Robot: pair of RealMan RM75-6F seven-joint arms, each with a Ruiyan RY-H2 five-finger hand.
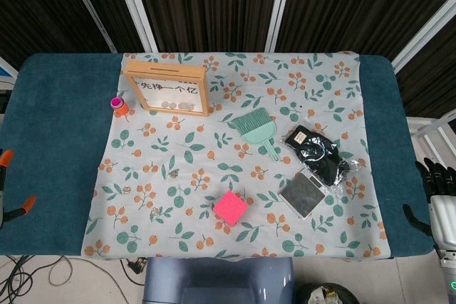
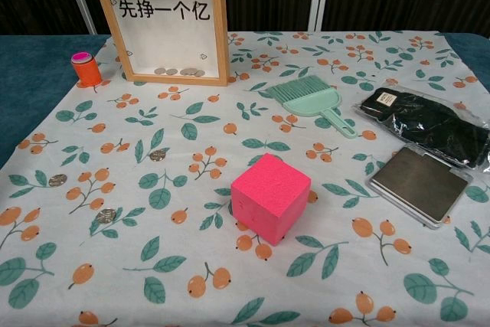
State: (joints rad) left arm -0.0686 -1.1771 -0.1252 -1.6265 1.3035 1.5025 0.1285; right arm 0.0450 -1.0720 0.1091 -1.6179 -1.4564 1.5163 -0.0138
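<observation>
Head view: saw right hand (image 1: pixel 434 179) open, empty, near pouch (image 1: pixel 318 156). Saw left hand open, empty. Risked snagging cloth (image 1: pixel 214 133) reaching in.

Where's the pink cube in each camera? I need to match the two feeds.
Head view: the pink cube lies low and centre on the floral cloth.
Chest view: it sits centre foreground, nearest the camera.
Shared landmark: the green brush lies beyond it, slightly right.
</observation>
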